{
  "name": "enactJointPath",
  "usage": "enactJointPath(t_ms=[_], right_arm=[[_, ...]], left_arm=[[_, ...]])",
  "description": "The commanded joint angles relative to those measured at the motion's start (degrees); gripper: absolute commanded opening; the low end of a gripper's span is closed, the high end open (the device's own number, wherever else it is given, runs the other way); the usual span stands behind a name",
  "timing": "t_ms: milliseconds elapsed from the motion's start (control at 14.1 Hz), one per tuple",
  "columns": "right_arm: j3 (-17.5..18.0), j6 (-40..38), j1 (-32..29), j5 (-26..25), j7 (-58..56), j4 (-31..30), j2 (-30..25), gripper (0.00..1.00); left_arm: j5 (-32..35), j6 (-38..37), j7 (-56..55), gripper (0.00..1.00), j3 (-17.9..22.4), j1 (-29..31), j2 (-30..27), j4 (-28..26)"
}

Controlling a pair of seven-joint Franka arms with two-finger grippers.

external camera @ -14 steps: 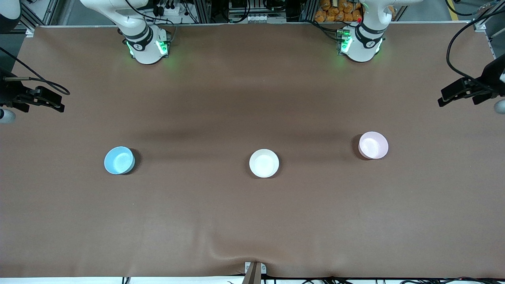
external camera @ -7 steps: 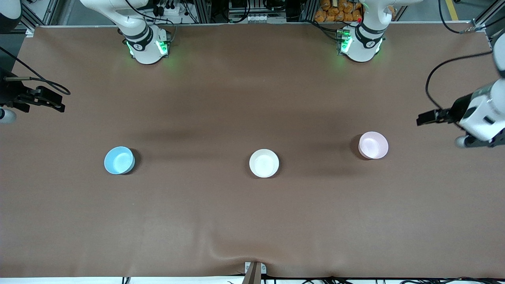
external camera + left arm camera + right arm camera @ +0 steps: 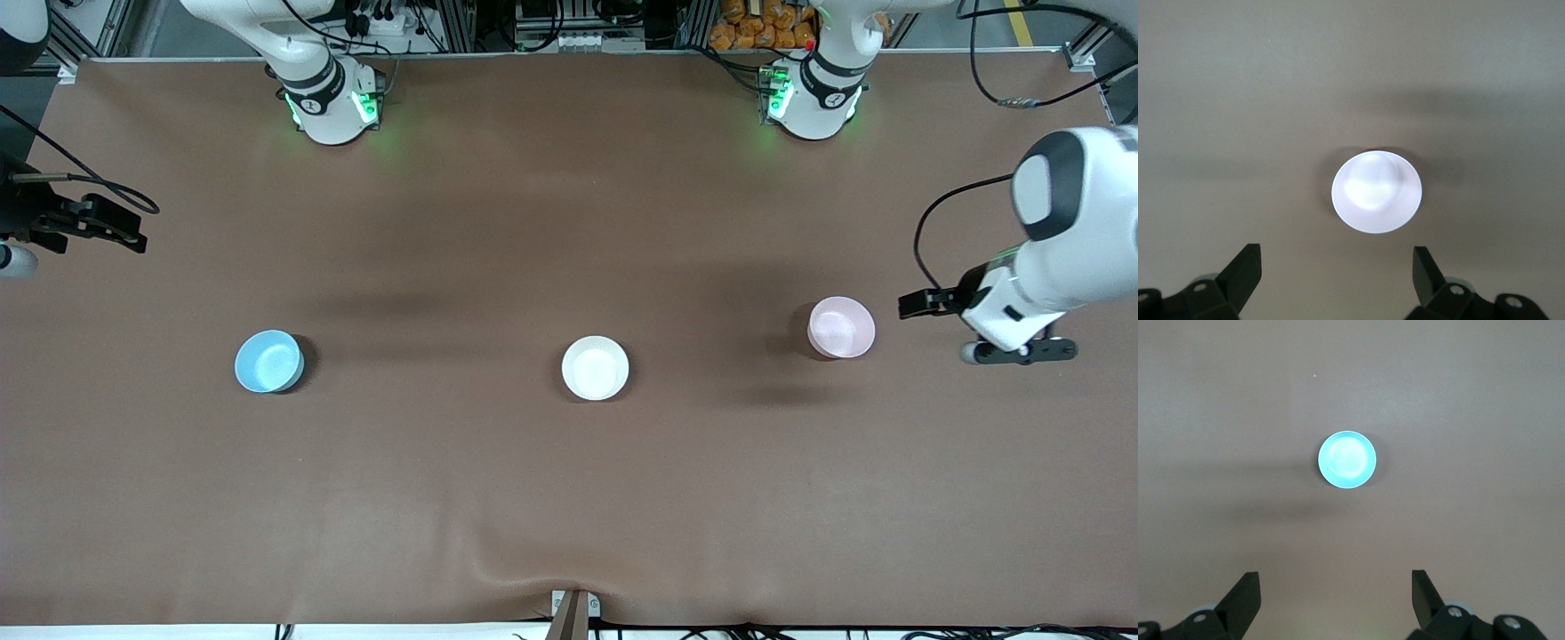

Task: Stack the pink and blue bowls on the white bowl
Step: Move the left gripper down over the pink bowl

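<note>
Left arm point(image 3: 1067, 240) runs off the front view's edge at its own end of the table, so its links between base and wrist go unseen. Left gripper point(image 3: 1337, 280): only 2 dark fingertips show in its wrist view, the rest cut by the frame edge; in the front view the fingers show beyond the wrist body. Right gripper point(image 3: 1335, 600): the same, 2 tips visible, bodies cut off. In the front view the right arm point(image 3: 71, 220) shows only a dark part at the frame edge. Pink bowl point(image 3: 1376, 191) interior is washed out by glare.
</note>
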Motion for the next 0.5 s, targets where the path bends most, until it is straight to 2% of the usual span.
enactJointPath(t_ms=[0, 71, 142, 213, 284, 426], right_arm=[[-0.1, -0.8, 0.3, 0.5, 0.4, 1.2, 0.4, 1.00], [0.0, -0.8, 0.3, 0.5, 0.4, 1.2, 0.4, 1.00], [-0.1, -0.6, 0.3, 0.5, 0.4, 1.2, 0.4, 1.00], [-0.1, -0.3, 0.3, 0.5, 0.4, 1.4, 0.4, 1.00], [0.0, -0.1, 0.2, 0.6, 0.4, 1.5, 0.5, 1.00], [-0.1, 0.1, 0.3, 0.6, 0.4, 1.4, 0.5, 1.00]], left_arm=[[1.2, 6.9, 1.1, 1.00, -0.3, 0.0, -0.3, -6.2], [1.2, 9.1, 1.7, 0.98, -0.3, 0.0, 0.3, -8.2], [1.2, 11.2, 1.7, 0.91, -0.3, -0.1, 0.6, -9.9], [1.2, 13.0, 1.9, 0.77, -0.4, 0.0, 1.0, -11.3], [1.2, 14.3, 2.1, 0.71, -0.4, -0.2, 1.6, -12.6], [1.4, 18.3, 3.9, 0.67, -0.6, -0.2, 2.6, -14.7]])
